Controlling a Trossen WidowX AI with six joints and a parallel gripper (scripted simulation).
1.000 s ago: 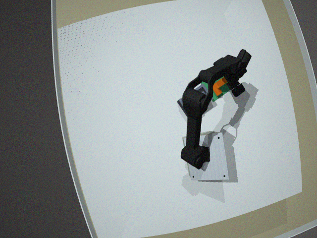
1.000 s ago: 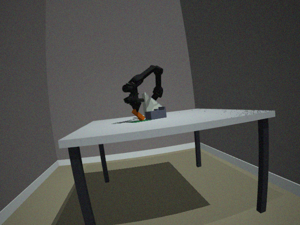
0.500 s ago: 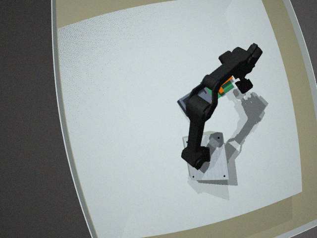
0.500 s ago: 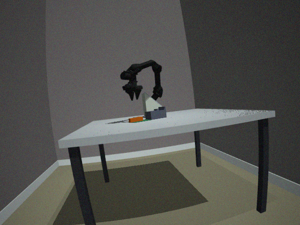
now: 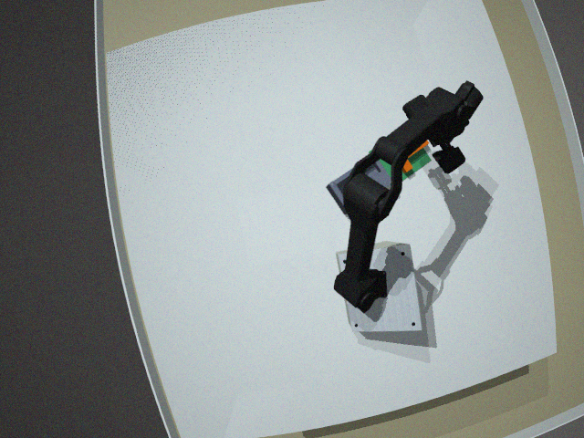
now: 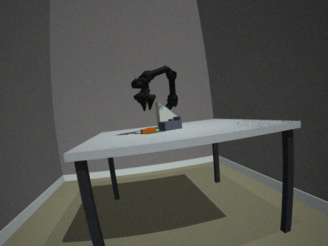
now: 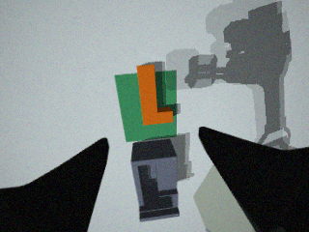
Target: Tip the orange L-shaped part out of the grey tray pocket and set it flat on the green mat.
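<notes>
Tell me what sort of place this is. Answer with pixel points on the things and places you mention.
Probably a robot test room: a black arm (image 5: 363, 235) (image 6: 172, 84) over a white table (image 5: 235, 235) (image 6: 225, 132), a grey tray with an L-shaped pocket (image 6: 170, 125) (image 7: 166, 174), and plain walls (image 6: 127, 53) with nothing domestic in view.

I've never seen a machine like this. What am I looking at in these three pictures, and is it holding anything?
The black machine is one jointed robot arm ending in a two-fingered claw. One picture looks down from above, one from across the room, and one from the arm's wrist, past its fingers. On the table are a grey tray with an L-shaped pocket, and a green mat bearing an orange L-shaped part. The claw is open, holding nothing.
</notes>
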